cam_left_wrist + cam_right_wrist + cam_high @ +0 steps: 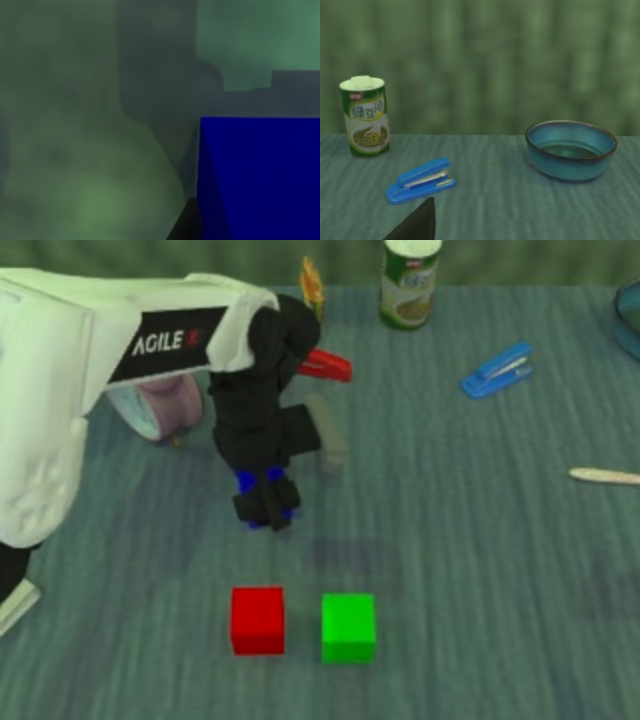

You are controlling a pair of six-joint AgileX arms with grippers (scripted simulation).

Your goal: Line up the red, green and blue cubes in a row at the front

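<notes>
Fingers of left gripper [267,502] closed on blue cube [262,483], blue faces showing between and beside the black pads. Cube gripped above the table [480,570], held behind the two front cubes and slightly left of centre. Left wrist view: blue cube [260,177] filling the lower right corner, dark finger edge just beside it, mottled green surface beyond.

Red cube [257,619] and green cube [348,627] resting on the table near the front edge, side by side, apart with a narrow gap, red on the left.

Left arm: white casing reaching in from the left edge, black panel lettered "AGILE X" in white and red. Pink alarm clock [160,405] partly hidden under the arm casing. Red stapler [328,364] behind the wrist, only its tip showing. Small orange-yellow object at the rear, just above the wrist, not identifiable.

Green tin can [409,282] at rear centre, upright, white lid; label with green characters and a picture of beans, characters too small to read with certainty. Blue stapler [497,370] right of the can, lying flat and angled. Pale flat stick [605,476] at the right edge. Blue bowl [628,315] at the rear right corner, cut off by the frame.

Right gripper: only a dark finger tip [417,225] in right wrist view; opening not determinable.
</notes>
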